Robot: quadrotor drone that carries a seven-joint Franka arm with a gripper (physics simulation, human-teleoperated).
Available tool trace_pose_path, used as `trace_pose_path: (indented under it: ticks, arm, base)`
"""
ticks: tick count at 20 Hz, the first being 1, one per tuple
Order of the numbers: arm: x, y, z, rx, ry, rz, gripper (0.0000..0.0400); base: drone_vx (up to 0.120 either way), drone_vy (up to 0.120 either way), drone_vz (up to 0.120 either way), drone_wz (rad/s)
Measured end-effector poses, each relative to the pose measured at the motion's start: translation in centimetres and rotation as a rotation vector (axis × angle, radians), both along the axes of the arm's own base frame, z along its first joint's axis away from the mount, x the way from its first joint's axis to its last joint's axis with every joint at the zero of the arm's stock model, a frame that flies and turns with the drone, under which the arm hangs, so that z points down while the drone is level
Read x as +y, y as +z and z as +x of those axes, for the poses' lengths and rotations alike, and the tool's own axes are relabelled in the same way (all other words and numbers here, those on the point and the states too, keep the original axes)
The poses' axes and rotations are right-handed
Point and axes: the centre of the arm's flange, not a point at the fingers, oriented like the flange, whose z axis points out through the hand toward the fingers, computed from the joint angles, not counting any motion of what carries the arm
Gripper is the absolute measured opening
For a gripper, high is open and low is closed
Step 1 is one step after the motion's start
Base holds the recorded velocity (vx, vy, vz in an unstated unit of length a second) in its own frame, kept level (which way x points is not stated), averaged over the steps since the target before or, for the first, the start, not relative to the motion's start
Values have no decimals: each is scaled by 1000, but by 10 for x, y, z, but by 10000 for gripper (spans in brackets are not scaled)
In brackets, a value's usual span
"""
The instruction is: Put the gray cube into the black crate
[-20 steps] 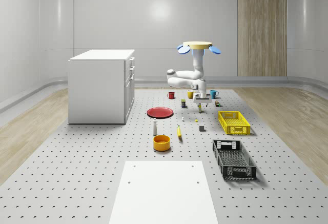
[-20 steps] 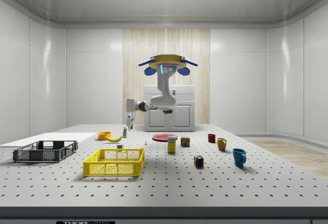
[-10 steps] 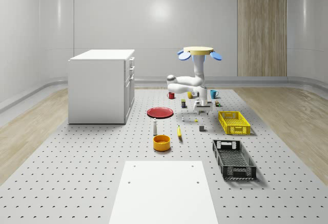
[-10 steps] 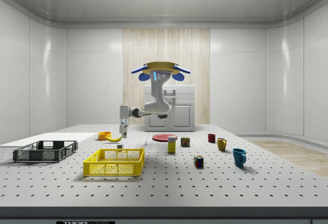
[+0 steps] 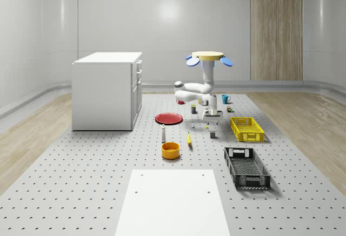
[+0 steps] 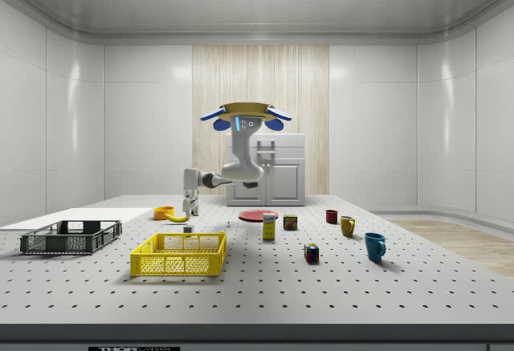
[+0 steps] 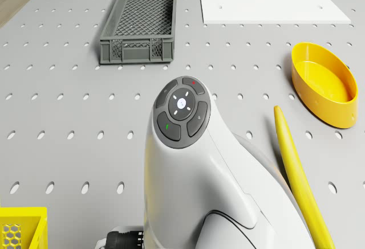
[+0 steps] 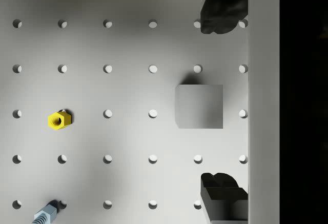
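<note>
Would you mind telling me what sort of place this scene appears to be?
Most likely a simulated robotics test room: a large perforated table carries assorted props such as a black crate and a yellow crate, and a drone with an arm hovers over it.

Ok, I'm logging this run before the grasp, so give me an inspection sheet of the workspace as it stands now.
Surface: grey perforated table with a white panel near its front edge.
Job's things: gray cube on the table, between the open fingers; black crate apart from it, nearer the camera in the whole-scene view.
Clutter: yellow crate, orange bowl, banana, red plate, mugs, yellow nut, bolt.
Gripper: gripper open, above the cube, not touching it.
Drone: drone hovers over the table.
Cables: nothing seen.
Surroundings: white cabinet, wood wall panel.
</note>
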Motion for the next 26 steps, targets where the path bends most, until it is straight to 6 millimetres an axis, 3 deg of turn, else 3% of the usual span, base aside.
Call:
trace_pose_path:
  ticks: [5,18,26]
  arm:
    - [0,5,0,0,0,0,400]
    - [0,54,0,0,0,0,400]
    - [9,71,0,0,0,0,400]
  base:
    - [8,0,0,0]
    - [0,0,0,0]
    - [0,0,0,0]
